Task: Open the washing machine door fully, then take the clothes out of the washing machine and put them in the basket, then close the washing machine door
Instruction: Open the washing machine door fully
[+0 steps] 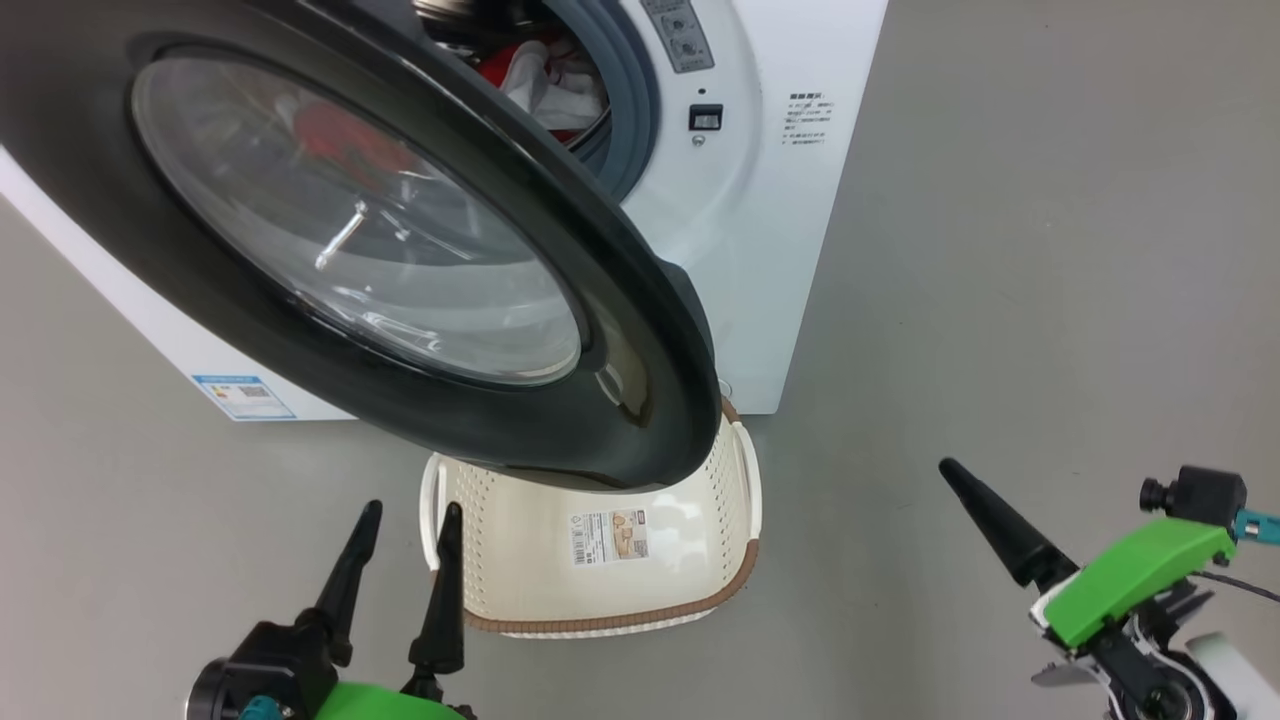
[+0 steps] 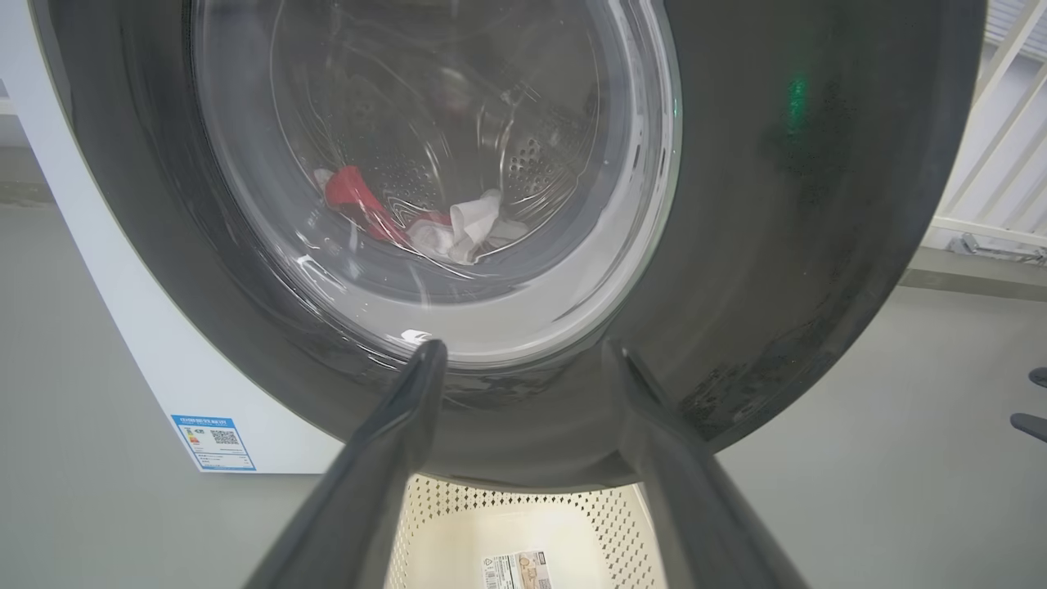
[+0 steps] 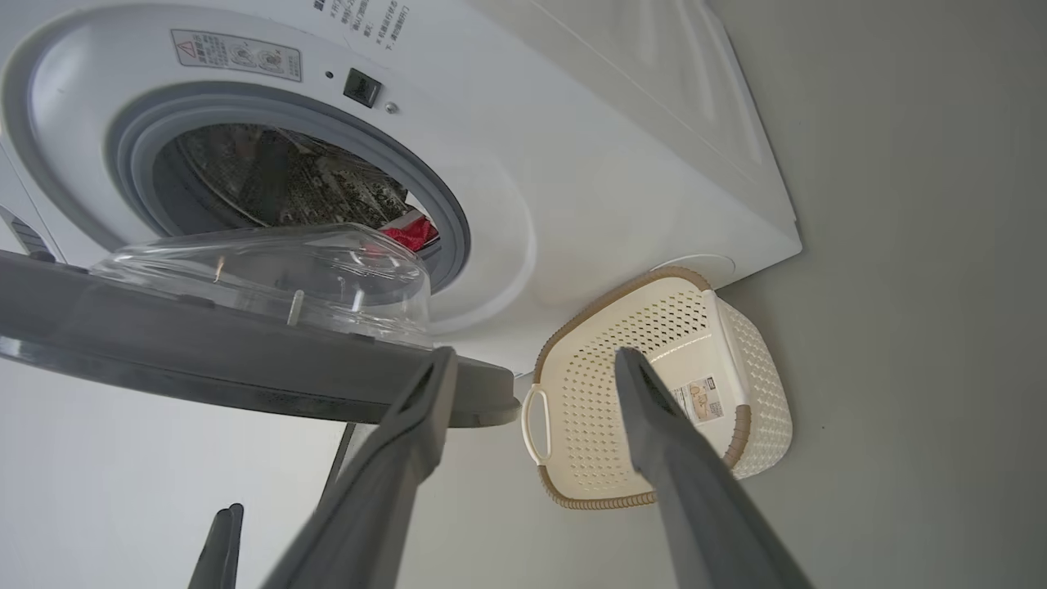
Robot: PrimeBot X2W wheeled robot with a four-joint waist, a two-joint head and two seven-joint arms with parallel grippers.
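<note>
I see my left gripper (image 1: pixel 412 507) and right gripper (image 3: pixel 533 353) spread empty, the washing machine door (image 1: pixel 620 380) just ahead of the left.

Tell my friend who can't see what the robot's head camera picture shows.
A round washing machine door, black-rimmed with clear glass, hangs partly open in front of the white washing machine, with red and white clothes inside. A cream basket sits on the grey floor under the door, and the left gripper and right gripper hover open near it.
</note>
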